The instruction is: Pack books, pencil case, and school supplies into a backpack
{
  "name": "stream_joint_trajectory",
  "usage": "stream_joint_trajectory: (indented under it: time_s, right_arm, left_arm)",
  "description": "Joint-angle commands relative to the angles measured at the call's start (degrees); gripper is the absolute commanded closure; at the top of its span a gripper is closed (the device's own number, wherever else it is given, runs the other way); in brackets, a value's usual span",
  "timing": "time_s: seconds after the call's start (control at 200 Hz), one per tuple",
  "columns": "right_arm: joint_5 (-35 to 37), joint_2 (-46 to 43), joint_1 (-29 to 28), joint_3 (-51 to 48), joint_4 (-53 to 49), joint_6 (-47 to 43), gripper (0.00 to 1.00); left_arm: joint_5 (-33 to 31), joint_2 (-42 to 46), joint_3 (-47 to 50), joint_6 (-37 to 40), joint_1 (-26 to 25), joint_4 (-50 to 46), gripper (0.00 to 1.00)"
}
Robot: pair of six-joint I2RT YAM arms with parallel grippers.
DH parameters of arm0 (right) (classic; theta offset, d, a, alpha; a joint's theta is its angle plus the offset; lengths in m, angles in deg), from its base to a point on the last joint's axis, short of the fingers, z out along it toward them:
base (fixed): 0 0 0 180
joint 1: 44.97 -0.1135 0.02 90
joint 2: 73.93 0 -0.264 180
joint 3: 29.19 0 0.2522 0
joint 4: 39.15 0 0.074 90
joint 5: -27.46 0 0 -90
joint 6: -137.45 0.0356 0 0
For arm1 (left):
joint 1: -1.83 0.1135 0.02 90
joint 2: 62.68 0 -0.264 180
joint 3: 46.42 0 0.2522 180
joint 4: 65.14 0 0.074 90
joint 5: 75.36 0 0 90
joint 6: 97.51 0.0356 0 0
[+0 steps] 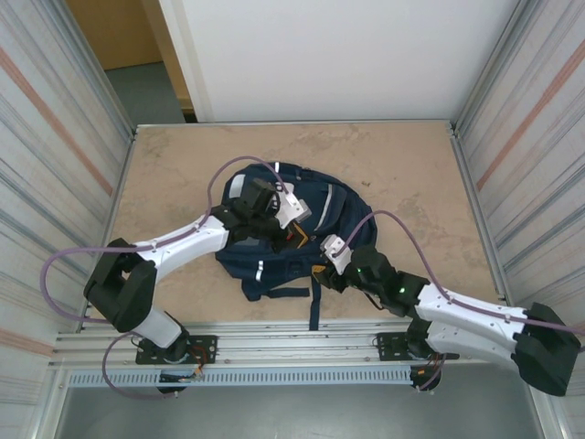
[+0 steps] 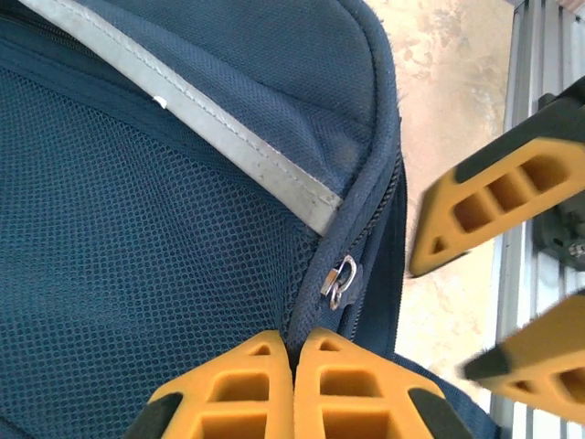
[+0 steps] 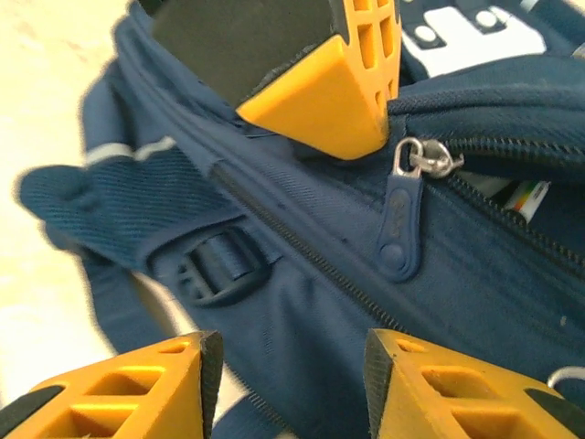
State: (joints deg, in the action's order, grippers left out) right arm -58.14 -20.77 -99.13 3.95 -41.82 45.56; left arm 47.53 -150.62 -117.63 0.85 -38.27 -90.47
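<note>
The navy backpack (image 1: 347, 210) lies flat in the middle of the table. My left gripper (image 2: 294, 352) is shut, pinching a fold of the backpack (image 2: 137, 238) at the seam just below a small metal zipper ring (image 2: 340, 279). My right gripper (image 3: 292, 366) is open over the backpack's side (image 3: 311, 302), its fingers apart with nothing between them. A blue zipper pull tab (image 3: 400, 224) hangs just beyond it, beside a partly open zip. A pale, coloured edge (image 3: 526, 197) shows inside that gap. The books, pencil case and school supplies are hidden.
In the top view the left gripper (image 1: 297, 236) and right gripper (image 1: 318, 270) are close together over the bag. A strap buckle (image 3: 224, 265) lies left of the zip. Metal rails (image 1: 302, 334) run along the near edge, and striped walls stand on both sides.
</note>
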Motion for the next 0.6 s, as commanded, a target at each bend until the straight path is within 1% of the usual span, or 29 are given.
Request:
stream_joint_trajectory:
  time_s: [0.0,0.055,0.1,0.231,0.311,0.381,0.456,0.596]
  right_arm:
    - [5.8,1.6,-0.7,-2.1,16.7,-11.1,0.58]
    - [6.5,2.0,-0.6,-3.2,19.0,-13.0,0.61]
    - [5.6,1.8,-0.3,-3.7,19.1,-14.1,0.62]
    - [6.3,2.2,0.7,-5.6,24.4,-13.6,0.64]
    - [7.4,2.3,1.3,-5.5,24.4,-14.0,0.64]
    - [9.6,2.8,2.1,-6.2,26.1,-12.9,0.66]
    - [9.7,2.9,3.0,-6.5,26.2,-12.5,0.68]
    - [9.9,4.0,2.4,-6.5,26.2,-12.0,0.7]
  left_arm:
    - [4.1,2.1,0.6,-6.4,-1.0,4.0,1.0]
    - [4.4,1.5,0.9,-7.7,-1.3,5.0,1.0]
    - [4.6,0.9,0.7,-8.3,-1.6,5.1,1.0]
    - [4.4,-0.2,-0.1,-8.6,-2.6,5.4,1.0]
    - [4.5,-0.4,-0.3,-9.3,-2.9,5.8,1.0]
    - [4.8,-0.4,-0.1,-10.4,-3.0,6.5,1.0]
    - [5.1,0.1,0.4,-11.1,-3.3,7.3,1.0]
    - [5.3,1.1,1.7,-13.4,-3.4,10.1,1.0]
